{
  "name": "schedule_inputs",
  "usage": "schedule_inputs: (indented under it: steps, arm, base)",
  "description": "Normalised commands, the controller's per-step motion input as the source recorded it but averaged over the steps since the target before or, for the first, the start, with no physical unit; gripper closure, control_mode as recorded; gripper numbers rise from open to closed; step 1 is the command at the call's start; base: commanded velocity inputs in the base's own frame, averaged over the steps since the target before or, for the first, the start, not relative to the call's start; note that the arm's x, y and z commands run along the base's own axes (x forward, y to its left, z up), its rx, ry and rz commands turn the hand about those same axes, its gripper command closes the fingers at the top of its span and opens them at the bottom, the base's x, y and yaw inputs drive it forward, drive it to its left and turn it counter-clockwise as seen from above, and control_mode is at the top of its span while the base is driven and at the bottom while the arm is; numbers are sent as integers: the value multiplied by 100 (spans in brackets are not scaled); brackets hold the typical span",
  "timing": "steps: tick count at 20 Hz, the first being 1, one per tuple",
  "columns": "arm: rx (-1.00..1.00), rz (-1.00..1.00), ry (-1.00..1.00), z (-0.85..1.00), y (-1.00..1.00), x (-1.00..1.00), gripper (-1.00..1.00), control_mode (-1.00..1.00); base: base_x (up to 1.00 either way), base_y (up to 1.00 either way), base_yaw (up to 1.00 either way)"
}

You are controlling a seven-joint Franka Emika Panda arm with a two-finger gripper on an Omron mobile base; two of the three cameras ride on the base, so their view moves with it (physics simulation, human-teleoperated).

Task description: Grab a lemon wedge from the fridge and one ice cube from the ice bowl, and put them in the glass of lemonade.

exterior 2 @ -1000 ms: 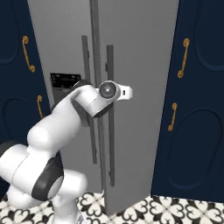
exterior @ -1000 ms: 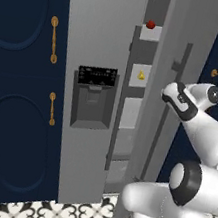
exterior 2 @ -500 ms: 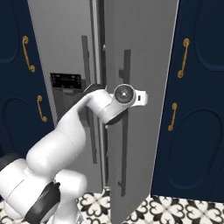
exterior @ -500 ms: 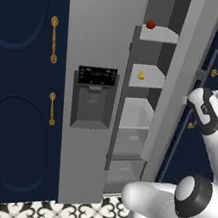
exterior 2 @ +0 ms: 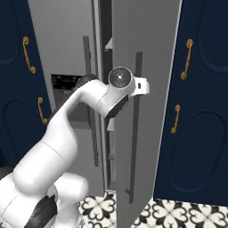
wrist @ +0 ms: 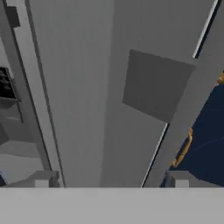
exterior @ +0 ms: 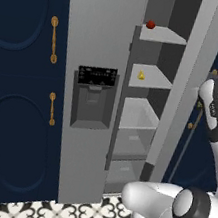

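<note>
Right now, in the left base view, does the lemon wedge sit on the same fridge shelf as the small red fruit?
No. The lemon wedge lies on the shelf below the one that holds the red fruit, inside the open fridge.

Home kitchen. Tall grey steel fridge point(exterior: 105, 39) with dispenser point(exterior: 92, 98), right door point(exterior 2: 144, 89) swung open. Shelves point(exterior: 152, 78) inside carry lemon wedge point(exterior: 141, 75) and small red fruit point(exterior: 151, 24). Navy cabinets point(exterior: 13, 89) with gold handles point(exterior: 54, 39) flank both sides. Black-and-white patterned tile floor point(exterior: 76, 217).
</note>
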Motion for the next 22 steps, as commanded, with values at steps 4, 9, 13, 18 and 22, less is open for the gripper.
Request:
schedule_inputs:
  steps: [4, 9, 13, 18, 22]
  arm:
    - [-30, 0, 1, 0, 98, -1, -100, -100]
    - [-37, 0, 14, -1, 100, 4, -100, -100]
    - [-44, 0, 25, -2, 86, 22, -100, -100]
    - [-32, 0, 16, -11, 39, 44, -100, -100]
    - [-10, -2, 6, -4, -5, 59, -100, -100]
  base:
    - [0, 0, 0]
    - [0, 0, 0]
    - [0, 0, 0]
    - [0, 0, 0]
    - [0, 0, 0]
